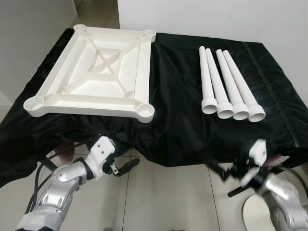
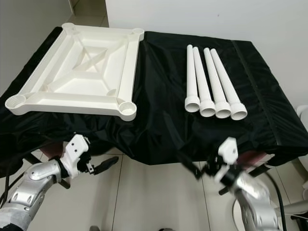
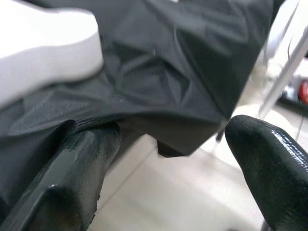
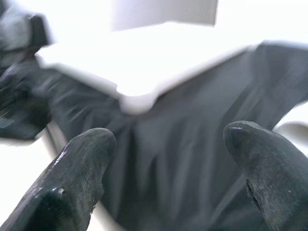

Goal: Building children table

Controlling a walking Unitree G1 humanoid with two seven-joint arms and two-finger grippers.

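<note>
on the black-draped counter (image 1: 183, 120), the upturned white tabletop (image 1: 94, 74) is lying left of four white legs (image 1: 228, 86), while the left tool (image 3: 163, 139) and right tool (image 4: 168, 144) are hovering wide apart, empty, below its front edge.

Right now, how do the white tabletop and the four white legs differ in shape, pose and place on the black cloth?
The tabletop is one wide square frame, lying underside up with a cross brace and round corner sockets showing; the legs are four slim tapered tubes. The tabletop lies on the robot's left of the black cloth, the legs side by side on its right, wide ends toward the robot. Both are white, and neither is held.
</note>
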